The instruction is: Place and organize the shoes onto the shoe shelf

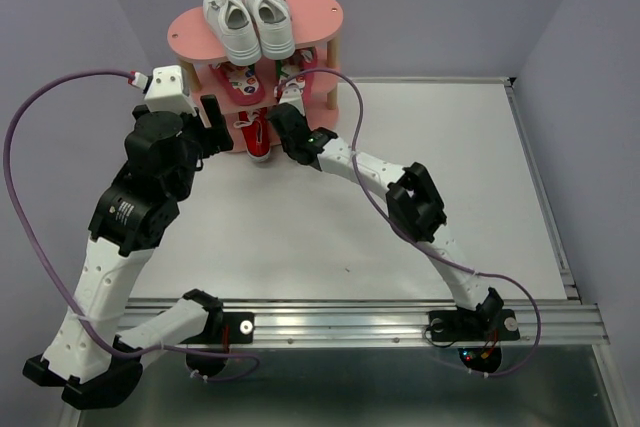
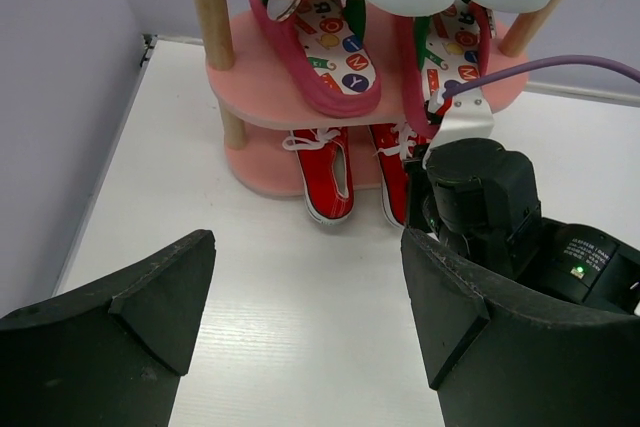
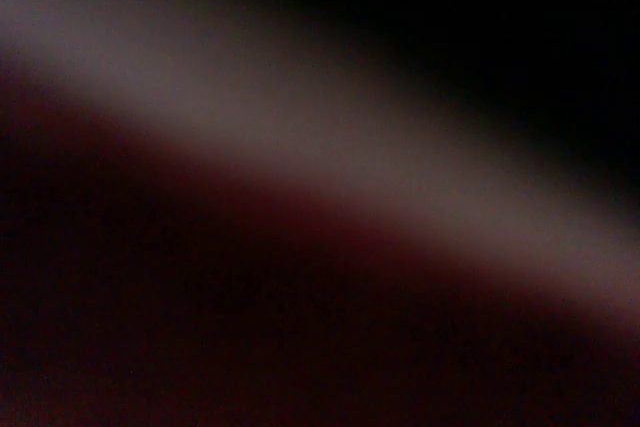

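Left gripper (image 2: 308, 267) gapes empty; red sneakers (image 2: 330, 175) sit just ahead, ends overhanging the shoe shelf (image 2: 262, 87) bottom tier; right gripper (image 1: 280, 119) crowds one, grip unreadable; a hard shove may skew the pair or rock the shelf.

Table (image 1: 450, 177): white flat top, grey walls behind and to both sides. Near edge: one aluminium rail (image 1: 360, 325), carrying my left arm base (image 1: 218, 327) and my right arm base (image 1: 468, 328). Standing directly on the top: one pink shoe shelf (image 1: 190, 37), just left of centre, close to the back wall. One small dark speck (image 1: 345, 269) on the bare white, between shelf and rail.
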### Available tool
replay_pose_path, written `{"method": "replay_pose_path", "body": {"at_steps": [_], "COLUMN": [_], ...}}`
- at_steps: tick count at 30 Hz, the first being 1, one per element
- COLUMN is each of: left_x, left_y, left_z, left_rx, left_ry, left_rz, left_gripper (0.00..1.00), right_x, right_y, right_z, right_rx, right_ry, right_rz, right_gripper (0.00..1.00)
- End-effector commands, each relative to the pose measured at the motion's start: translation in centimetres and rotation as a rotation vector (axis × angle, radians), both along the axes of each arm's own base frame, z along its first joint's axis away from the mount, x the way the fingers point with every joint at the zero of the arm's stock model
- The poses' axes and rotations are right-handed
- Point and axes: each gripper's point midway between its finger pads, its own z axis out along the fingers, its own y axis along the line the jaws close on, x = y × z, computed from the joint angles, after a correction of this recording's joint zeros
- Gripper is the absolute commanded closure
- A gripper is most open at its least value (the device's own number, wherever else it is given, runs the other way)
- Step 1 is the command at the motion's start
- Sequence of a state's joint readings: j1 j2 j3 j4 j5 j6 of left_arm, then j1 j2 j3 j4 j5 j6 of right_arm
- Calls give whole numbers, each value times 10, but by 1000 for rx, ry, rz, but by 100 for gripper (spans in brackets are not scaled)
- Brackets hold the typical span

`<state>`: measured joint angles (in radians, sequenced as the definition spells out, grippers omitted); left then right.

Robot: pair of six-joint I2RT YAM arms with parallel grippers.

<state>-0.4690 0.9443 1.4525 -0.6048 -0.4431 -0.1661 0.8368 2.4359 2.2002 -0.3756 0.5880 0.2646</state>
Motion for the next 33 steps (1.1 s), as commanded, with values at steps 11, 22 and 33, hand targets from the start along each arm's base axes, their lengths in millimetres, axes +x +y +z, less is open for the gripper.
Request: {"method": "replay_pose_path", "body": {"at_steps": [11,22,33], "left_x": [-1,-3,-4], "left_y": [8,12,13], "left_z": [5,6,5], "left_rx": [17,26,28], "left_ry": [-26,-29,-26], "left_rz": [26,38,41], "left_gripper": [14,14,14], "right_x": [26,36,49], "right_y": [14,19,3], "right_z": [66,70,58], "right_rx": [143,134,109], "right_ry": [-185,-226,-241], "right_rz": [-27,-35,-102], "right_gripper": [99,99,51]}}
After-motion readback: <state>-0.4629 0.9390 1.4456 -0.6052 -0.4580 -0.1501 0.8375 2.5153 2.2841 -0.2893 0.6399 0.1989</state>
